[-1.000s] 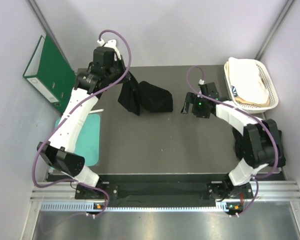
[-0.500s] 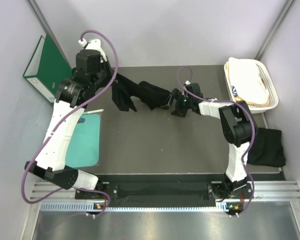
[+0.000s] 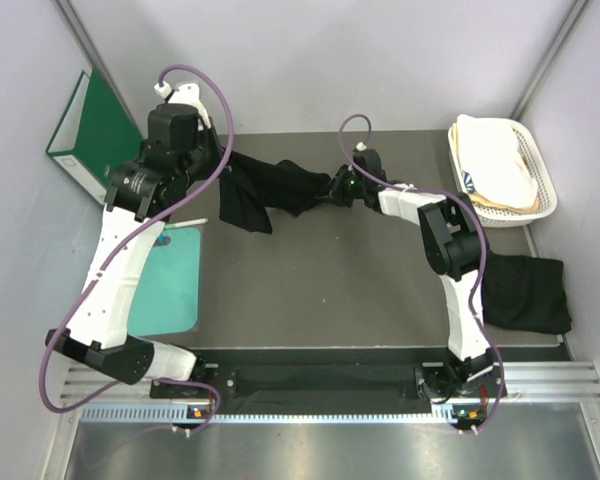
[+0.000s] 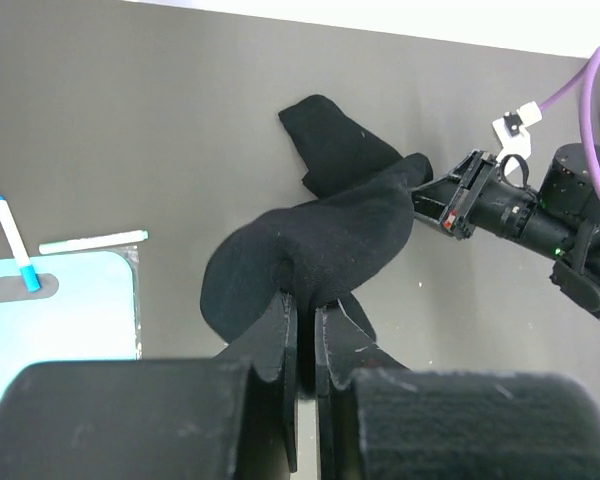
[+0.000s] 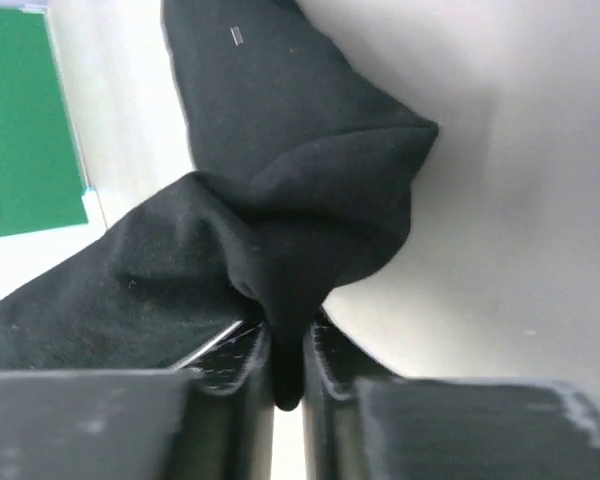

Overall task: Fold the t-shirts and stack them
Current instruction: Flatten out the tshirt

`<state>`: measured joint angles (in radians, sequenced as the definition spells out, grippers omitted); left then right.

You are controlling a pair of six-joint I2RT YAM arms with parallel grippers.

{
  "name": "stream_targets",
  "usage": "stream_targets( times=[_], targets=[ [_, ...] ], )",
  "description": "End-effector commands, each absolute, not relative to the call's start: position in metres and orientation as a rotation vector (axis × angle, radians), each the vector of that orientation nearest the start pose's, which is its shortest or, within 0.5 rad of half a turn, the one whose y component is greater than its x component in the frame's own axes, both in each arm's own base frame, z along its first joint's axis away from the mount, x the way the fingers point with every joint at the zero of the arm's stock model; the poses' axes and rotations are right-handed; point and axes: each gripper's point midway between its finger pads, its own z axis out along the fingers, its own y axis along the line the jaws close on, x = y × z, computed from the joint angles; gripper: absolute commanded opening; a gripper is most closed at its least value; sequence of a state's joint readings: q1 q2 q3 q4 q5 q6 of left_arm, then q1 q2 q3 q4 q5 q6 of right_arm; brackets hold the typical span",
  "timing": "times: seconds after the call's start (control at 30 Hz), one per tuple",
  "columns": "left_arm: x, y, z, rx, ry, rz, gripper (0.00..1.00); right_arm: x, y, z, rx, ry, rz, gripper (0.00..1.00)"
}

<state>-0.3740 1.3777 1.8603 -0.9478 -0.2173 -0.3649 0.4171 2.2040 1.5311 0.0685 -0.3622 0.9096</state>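
Two grippers now stretch the black t-shirt (image 3: 275,188) above the far side of the table (image 3: 320,290): right gripper (image 5: 285,345), wide open a second ago, has closed tight on its right end; left gripper (image 4: 307,325) pinches the other.

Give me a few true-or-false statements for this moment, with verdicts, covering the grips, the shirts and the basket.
1. The left gripper and the right gripper are both shut on the same black t-shirt. True.
2. That t-shirt lies spread flat on the table. False: it is bunched up and held between the two grippers.
3. A second black t-shirt lies at the table's right edge, touched by neither gripper. True.
4. The white basket is empty. False: a cream-white cloth lies in it.
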Motion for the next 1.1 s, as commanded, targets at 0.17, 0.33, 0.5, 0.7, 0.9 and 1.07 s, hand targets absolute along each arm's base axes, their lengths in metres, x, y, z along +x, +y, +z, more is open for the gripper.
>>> stream_targets(
  times=[0.17,0.33,0.5,0.7,0.9,1.07],
  targets=[
    [0.357,-0.111,0.411,-0.101,1.954,-0.232,0.00,0.493,0.245,0.201,0.202,2.129,0.637,0.00],
    [0.359,-0.107,0.409,-0.117,1.943,-0.209,0.00,0.463,0.199,0.292,0.080,2.012,0.426,0.00],
    [0.349,-0.102,0.400,-0.117,1.952,-0.199,0.00,0.423,0.189,0.307,-0.081,2.098,0.391,0.00],
    [0.324,-0.091,0.391,-0.121,1.974,-0.182,0.00,0.361,0.177,0.298,-0.157,2.258,0.421,0.00],
    [0.310,-0.078,0.413,-0.137,1.901,-0.166,0.00,0.315,0.188,0.297,-0.319,2.355,0.570,0.00],
    [0.306,-0.073,0.449,-0.148,1.792,-0.181,0.00,0.288,0.198,0.309,-0.460,2.315,0.699,0.00]
  ],
)
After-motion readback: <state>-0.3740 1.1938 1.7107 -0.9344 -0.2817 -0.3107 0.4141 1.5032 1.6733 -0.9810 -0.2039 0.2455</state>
